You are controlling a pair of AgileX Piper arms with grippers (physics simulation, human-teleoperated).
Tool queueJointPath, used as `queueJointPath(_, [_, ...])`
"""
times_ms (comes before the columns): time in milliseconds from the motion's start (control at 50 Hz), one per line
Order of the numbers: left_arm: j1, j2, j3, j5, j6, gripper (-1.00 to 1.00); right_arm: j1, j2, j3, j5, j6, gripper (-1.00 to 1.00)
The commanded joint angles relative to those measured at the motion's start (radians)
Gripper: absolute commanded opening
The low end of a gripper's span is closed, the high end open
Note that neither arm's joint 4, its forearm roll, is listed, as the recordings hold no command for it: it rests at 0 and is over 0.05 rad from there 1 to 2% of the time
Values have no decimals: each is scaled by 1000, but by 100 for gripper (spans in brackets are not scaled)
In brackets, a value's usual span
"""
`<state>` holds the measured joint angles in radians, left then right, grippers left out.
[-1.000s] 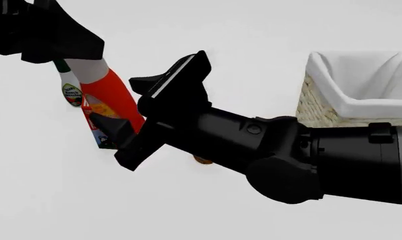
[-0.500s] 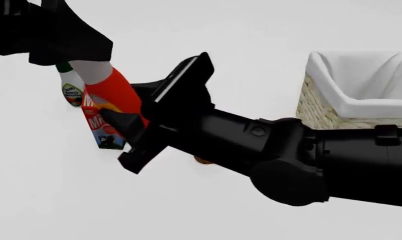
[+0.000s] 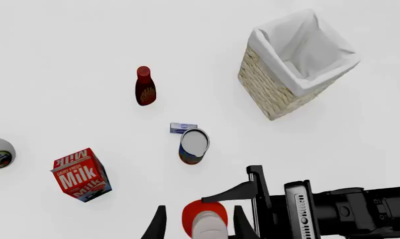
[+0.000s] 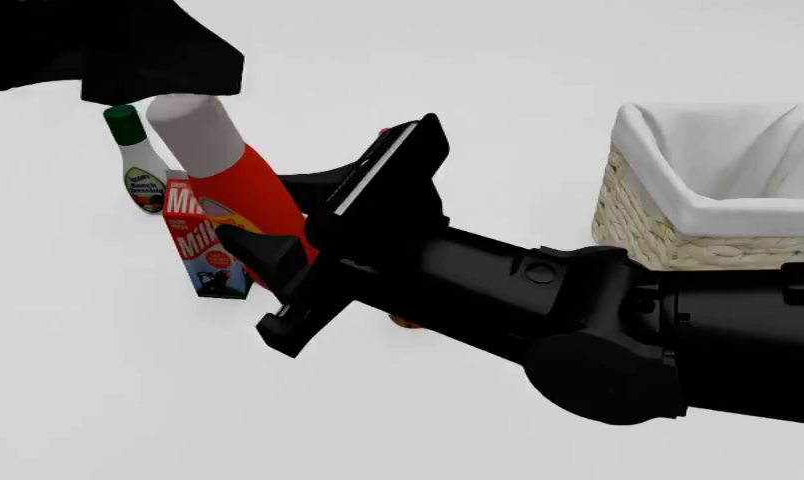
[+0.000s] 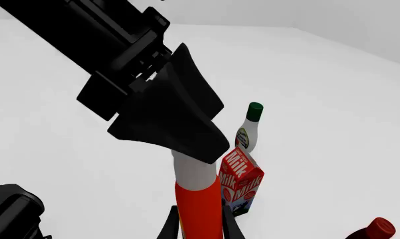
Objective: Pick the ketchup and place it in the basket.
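White table (image 4: pixel 82 400): the right gripper (image 4: pixel 289 225) pinches the orange-red ketchup (image 4: pixel 249 195), white cap tilted; left gripper (image 3: pixel 196 224) open around its top.

A plain white tabletop (image 3: pixel 67 59) carries a scatter of groceries. Standing on it: a large pale-straw woven wicker basket w/ white cloth lining (image 3: pixel 279 92), a slim dark red-brown bottle w/ red cap (image 3: pixel 145 86), a red milk carton (image 3: pixel 80 174) and a white bottle w/ green cap (image 4: pixel 138 162) just beside the carton. Near mid-table lie a small blue-and-white box (image 3: pixel 182 128) and, touching or nearly touching it, a tin can w/ grey lid (image 3: pixel 193 146). The basket sits well apart from the rest.
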<state>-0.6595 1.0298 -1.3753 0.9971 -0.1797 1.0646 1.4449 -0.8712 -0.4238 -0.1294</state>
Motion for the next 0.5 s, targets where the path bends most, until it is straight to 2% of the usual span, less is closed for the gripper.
queueJointPath(20, [27,-1,-31,-30,16,100,0,-31,30,-7,21,-100])
queueJointPath(40, [29,-1,-34,-33,1,100,1,-37,34,-6,23,-100])
queueJointPath(80, [34,-2,-41,-34,20,100,4,-46,41,-3,23,-100])
queueJointPath(340, [55,-17,-93,-30,17,100,0,-94,51,20,23,-100])
queueJointPath(500, [105,-49,-104,-49,15,100,-30,-118,43,29,25,-100])
